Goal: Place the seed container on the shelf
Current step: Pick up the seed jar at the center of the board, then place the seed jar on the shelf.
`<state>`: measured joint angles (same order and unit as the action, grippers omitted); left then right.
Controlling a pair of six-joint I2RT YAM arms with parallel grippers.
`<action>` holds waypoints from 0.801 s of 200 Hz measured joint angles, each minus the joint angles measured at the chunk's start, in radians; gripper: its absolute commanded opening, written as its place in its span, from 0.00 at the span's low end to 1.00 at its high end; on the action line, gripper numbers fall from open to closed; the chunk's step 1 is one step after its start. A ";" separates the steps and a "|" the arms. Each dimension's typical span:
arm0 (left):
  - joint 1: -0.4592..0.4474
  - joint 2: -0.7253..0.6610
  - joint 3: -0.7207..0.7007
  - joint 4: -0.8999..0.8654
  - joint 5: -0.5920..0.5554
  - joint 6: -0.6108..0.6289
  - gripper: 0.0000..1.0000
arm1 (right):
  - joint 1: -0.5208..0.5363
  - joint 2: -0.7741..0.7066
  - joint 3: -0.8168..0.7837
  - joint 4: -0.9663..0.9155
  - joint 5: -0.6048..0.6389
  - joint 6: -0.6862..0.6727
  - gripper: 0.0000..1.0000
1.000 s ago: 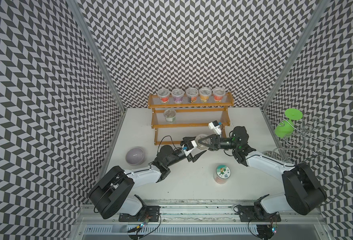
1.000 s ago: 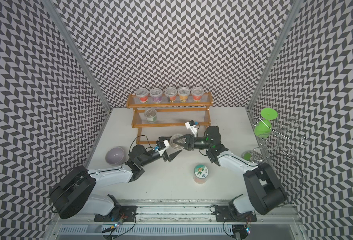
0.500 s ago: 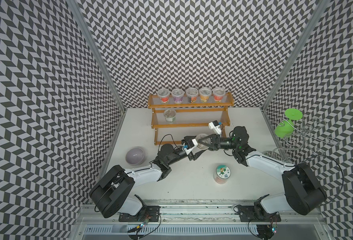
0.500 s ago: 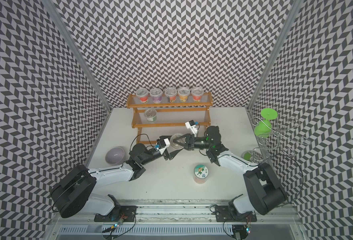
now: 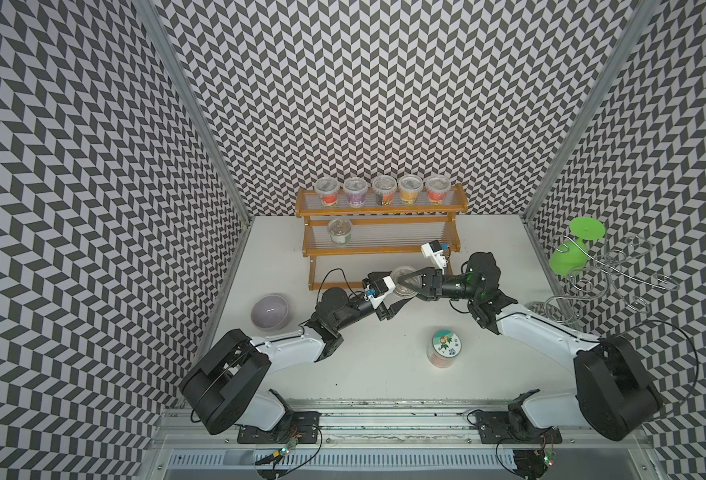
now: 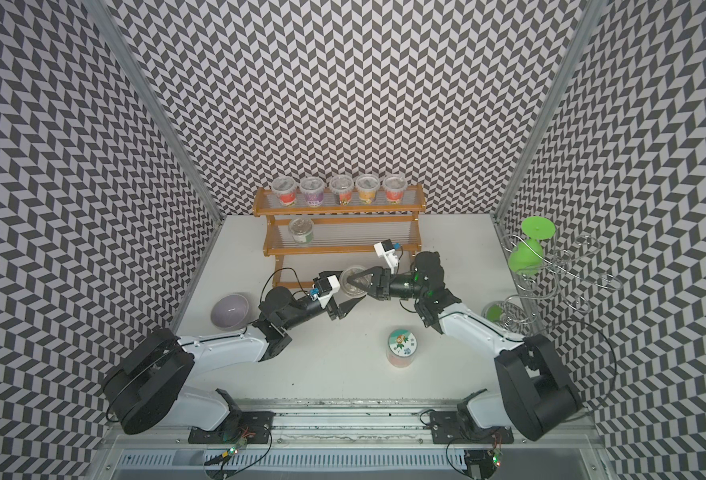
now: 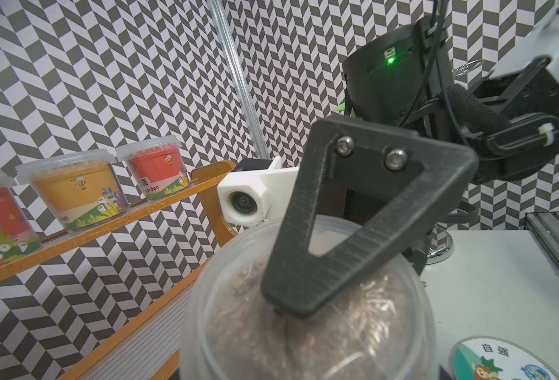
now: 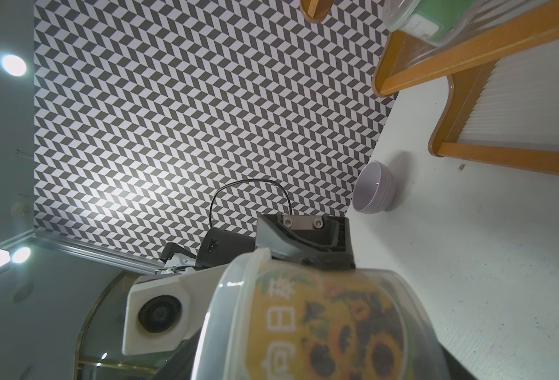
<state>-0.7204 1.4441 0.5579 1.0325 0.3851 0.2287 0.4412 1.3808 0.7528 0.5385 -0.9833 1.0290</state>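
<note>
My left tool and right tool both bracket the seed container just before the near edge of the shelf; whether either pinches it I cannot tell. Open counter spreads nearer, round one jar; six cups stand shelved.

White arm links, black joints, white wrist cameras, green light.

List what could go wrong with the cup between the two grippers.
1. The cup is off the table; the jaws of the right gripper span its lid and base, and both jaws of the left gripper show, one on each side of it. If the right lets go before the left holds firmly, the cup may drop.
2. The shelf frame is close beside it; a careless swing could knock the cup against it.
</note>
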 measured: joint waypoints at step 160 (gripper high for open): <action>0.078 0.259 0.192 0.017 -0.177 -0.124 0.69 | -0.119 -0.282 -0.018 -0.344 0.433 -0.245 0.85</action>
<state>-0.6426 1.7031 0.7502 1.0496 0.2081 0.1047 0.3218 1.0985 0.7345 0.1947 -0.5507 0.7837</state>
